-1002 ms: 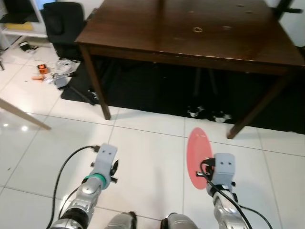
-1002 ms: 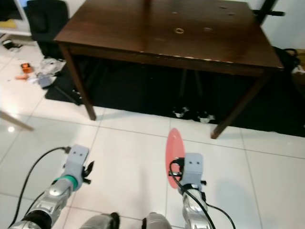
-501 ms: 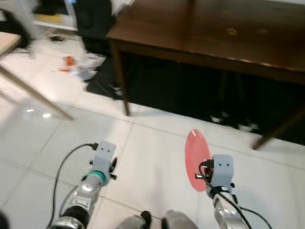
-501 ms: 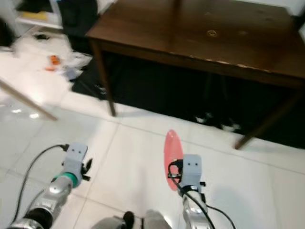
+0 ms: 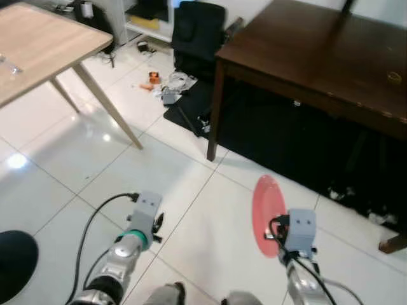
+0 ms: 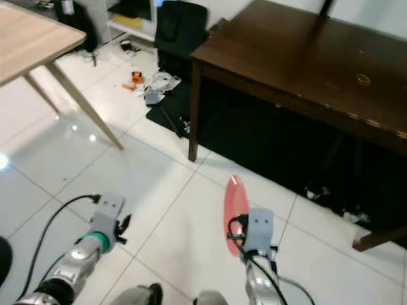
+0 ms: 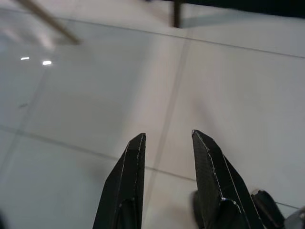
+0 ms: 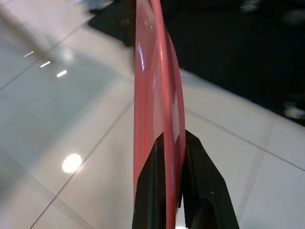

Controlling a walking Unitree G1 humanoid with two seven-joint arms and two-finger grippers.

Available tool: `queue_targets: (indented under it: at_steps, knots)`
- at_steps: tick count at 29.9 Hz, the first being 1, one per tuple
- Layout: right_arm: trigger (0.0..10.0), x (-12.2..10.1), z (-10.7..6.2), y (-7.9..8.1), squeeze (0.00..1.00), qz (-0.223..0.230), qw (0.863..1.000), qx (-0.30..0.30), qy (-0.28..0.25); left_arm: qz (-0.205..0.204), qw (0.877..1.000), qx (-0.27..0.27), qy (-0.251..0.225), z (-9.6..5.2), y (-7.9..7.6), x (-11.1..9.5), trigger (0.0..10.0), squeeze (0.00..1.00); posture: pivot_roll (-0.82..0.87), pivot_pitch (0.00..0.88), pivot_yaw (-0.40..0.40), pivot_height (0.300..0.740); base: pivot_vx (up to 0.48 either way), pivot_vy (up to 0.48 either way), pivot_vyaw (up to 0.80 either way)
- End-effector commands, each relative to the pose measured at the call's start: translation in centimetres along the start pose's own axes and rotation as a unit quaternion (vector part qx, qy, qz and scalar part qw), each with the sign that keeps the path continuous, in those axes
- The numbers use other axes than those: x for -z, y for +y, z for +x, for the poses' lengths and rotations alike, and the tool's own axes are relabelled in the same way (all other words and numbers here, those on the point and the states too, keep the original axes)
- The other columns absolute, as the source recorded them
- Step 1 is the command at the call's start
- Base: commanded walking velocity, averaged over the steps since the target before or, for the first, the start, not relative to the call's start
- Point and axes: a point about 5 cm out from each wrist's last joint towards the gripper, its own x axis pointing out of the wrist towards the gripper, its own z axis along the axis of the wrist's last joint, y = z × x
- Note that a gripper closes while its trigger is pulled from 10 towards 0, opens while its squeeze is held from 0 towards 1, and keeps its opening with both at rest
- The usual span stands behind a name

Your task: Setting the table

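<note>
A red plate (image 5: 266, 206) is held on edge by the right gripper (image 8: 167, 157), its rim pinched between the two black fingers (image 8: 148, 191), low in front of the robot over a white tiled floor (image 5: 95, 159). The left gripper (image 7: 167, 157) is carried at the near left with its fingers spread and nothing between them. A dark table (image 5: 331, 57) stands at the far right with its near corner leg on the tiles and a black mat (image 5: 305, 152) in shadow beneath it; a small ring-like mark (image 6: 363, 79) is seen on its top, but what it is cannot be told, and no dishes can be seen on the part of the top in view. A light wooden table (image 5: 44, 44) is seen at the far left, a black chair (image 5: 197, 32) between the two tables, and small clutter (image 5: 166, 86) on the floor beside the chair. The task is judged to be at an early stage: the plate is in hand but not yet laid, and which table is meant cannot be told. Still to be done, by this reading, are the approach to a table, the levelling of the plate and its release on the top.
</note>
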Motion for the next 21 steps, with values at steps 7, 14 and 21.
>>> queue_targets:
  at_steps: [7,14,21]
  knots:
    - [10.0,0.2,0.0,0.1,0.00,0.002,1.000,0.000,0.005,-0.001,1.000,0.005,0.017,-0.3,-0.4,0.9,10.0,0.00,-0.11,0.000,0.049,0.740,0.000,0.000,0.77]
    - [10.0,-2.7,0.8,-0.5,0.00,0.019,0.998,0.014,-0.052,0.000,0.998,-0.036,-0.058,0.1,0.9,-2.2,10.0,0.00,-0.09,0.000,0.045,0.740,0.000,0.000,0.77]
    - [10.0,-9.4,2.0,-1.4,0.00,0.058,0.984,0.027,-0.167,-0.030,0.984,-0.054,-0.167,0.0,2.2,-8.0,10.0,0.00,-0.08,0.000,0.043,0.740,0.000,0.000,0.76]
